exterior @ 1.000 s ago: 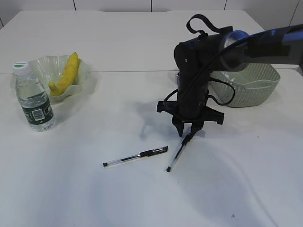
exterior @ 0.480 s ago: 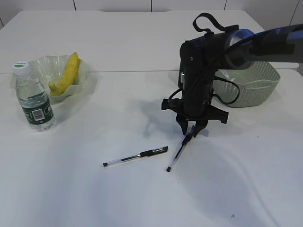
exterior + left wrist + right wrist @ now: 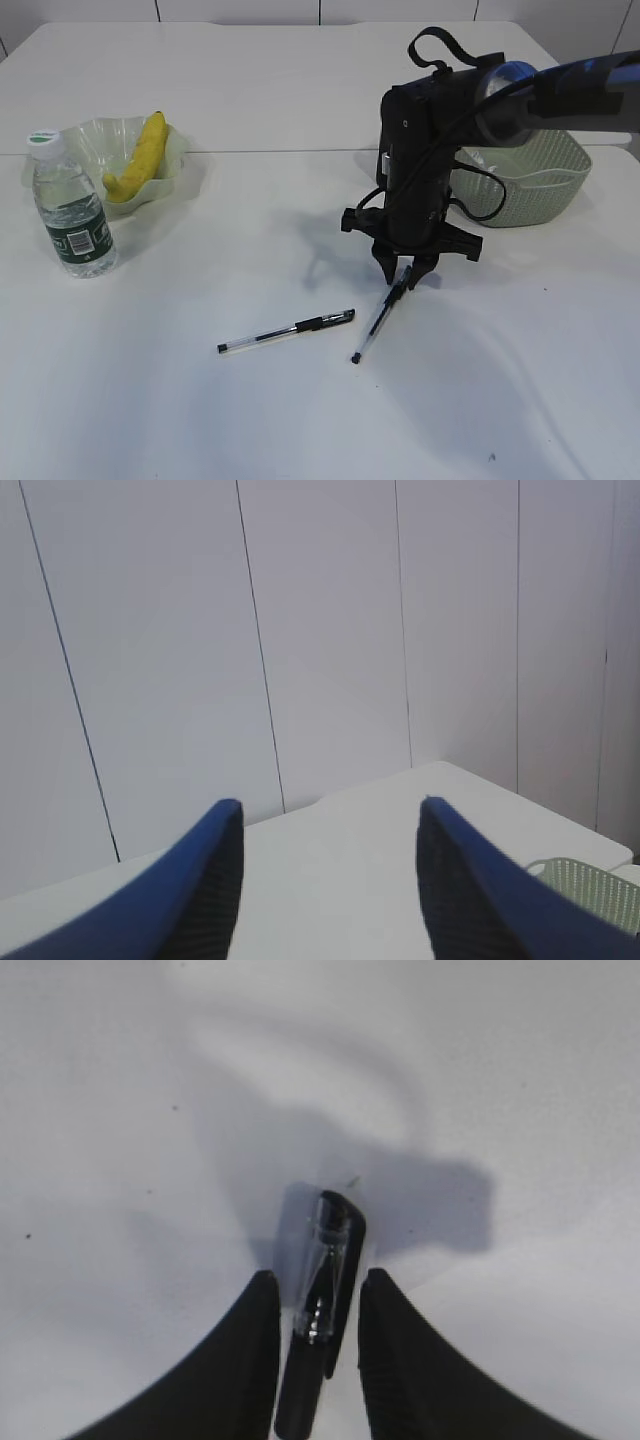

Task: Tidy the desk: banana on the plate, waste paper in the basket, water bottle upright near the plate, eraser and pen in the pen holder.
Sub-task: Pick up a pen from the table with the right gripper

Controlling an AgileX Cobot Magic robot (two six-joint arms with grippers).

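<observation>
R gripper point(image 3: 405, 277) jaws part open around capped end of a pen point(image 3: 378, 320), its tip on the bench point(image 3: 300, 420) centre-right. 2nd pen point(image 3: 287, 332) lies just left. L gripper point(image 3: 330, 880) jaws wide, empty. Banana point(image 3: 140, 156) on plate point(image 3: 172, 150), far left.

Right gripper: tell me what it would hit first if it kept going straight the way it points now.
The right gripper points down at the table, part open astride one pen whose far tip looks to be already on the tabletop. Pushing on would likely bring the open fingertips onto the table first, on either side of that pen; the other pen lies off to the side.
</observation>
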